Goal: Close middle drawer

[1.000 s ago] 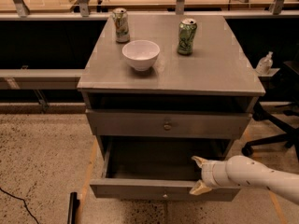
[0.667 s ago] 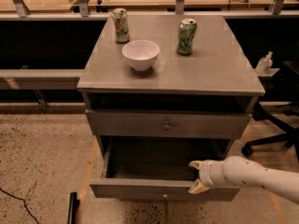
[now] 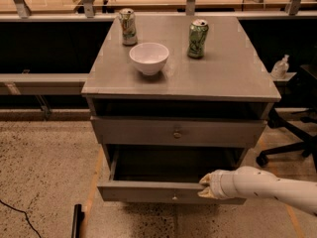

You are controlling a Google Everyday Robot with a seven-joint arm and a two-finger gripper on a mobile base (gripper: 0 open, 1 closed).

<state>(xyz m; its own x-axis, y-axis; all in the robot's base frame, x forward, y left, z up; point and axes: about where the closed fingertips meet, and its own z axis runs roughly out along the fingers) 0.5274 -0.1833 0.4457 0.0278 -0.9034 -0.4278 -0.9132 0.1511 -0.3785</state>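
The tool (image 3: pixel 204 187) at the middle drawer (image 3: pixel 148 191) front has its arm (image 3: pixel 270 185) cropped.

A white bowl (image 3: pixel 149 57) stands on the cabinet top (image 3: pixel 228 76), between a pale can (image 3: pixel 128 27) and a green can (image 3: pixel 198 38).

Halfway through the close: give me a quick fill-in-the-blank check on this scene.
1. The middle drawer stands ___.
2. The tool is at that drawer's ___ panel.
3. Beside the white bowl on top stand ___ cans.
Missing words: open; front; two.
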